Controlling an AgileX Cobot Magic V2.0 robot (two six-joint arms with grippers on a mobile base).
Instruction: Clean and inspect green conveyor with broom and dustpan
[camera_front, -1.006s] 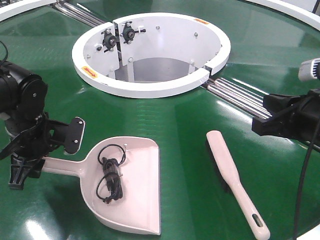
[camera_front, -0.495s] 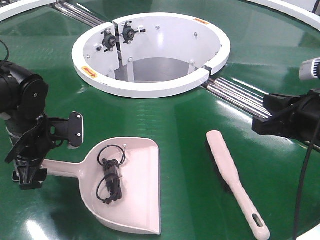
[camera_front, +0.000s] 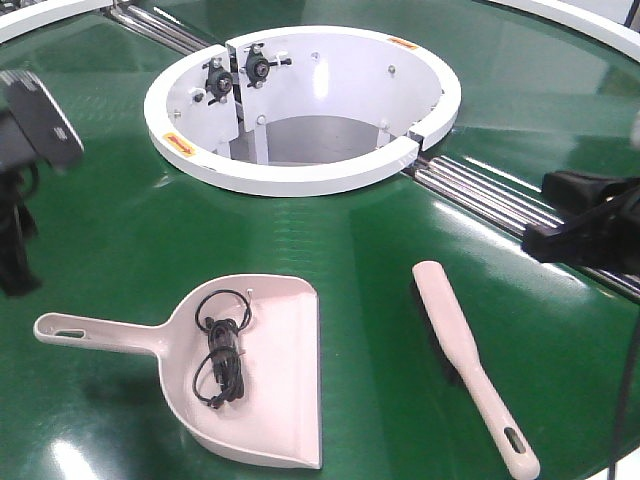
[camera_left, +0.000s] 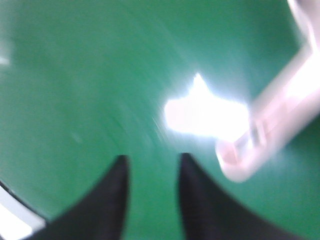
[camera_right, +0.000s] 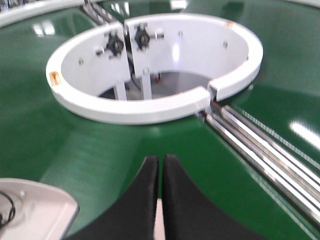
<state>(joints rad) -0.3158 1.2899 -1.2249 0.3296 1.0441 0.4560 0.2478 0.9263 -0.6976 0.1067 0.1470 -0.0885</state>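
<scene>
The left gripper (camera_left: 150, 200), jaws apart and empty at far left, could nudge the dustpan (camera_left: 270, 135) handle aside when approaching.

Bright glare, blurred left wrist view

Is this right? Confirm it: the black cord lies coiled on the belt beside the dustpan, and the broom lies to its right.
Not quite. The front view shows the cord coiled inside the dustpan, not on the belt beside it. The broom does lie to the dustpan's right.
</scene>
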